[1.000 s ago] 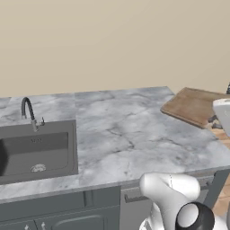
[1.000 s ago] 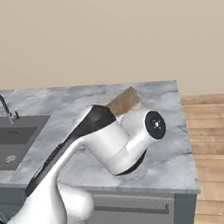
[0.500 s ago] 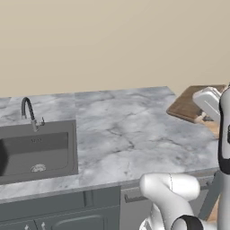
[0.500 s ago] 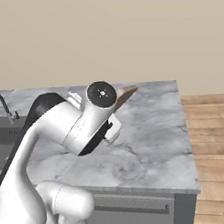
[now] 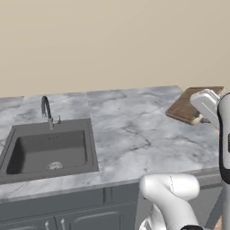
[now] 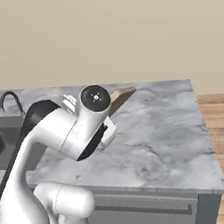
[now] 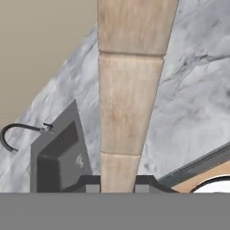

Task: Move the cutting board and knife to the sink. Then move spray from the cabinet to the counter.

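Caught mid-carry at the right end of the grey-white marble-veined counter (image 5: 130, 130). Over the past second, swings the white arm's wrist up and leftward in the right base view, yet leaves the flat rectangular light-brown wooden cutting board (image 7: 130, 90) at much the same place above the counter's right end, tilted rather than flat. Judged from that: lifted and secured, re-posed for travel, with the trip itself barely begun.

Seen from the hand: two-finger gripper (image 7: 117, 181) clenched on the board's near end, one dark fingertip pressed to each face, the wooden edge running straight away from the jaws and up out of the picture. No gap between pads and wood.

Still to cover: the whole stretch of marble leftward to the dark grey rectangular sink (image 5: 27, 152) with its thin black arched faucet (image 5: 46, 108), well apart from the board. Probably calls for a long, level sweep to the left, then a lowering into the basin, minding the faucet. Knife and spray bottle left for afterwards.
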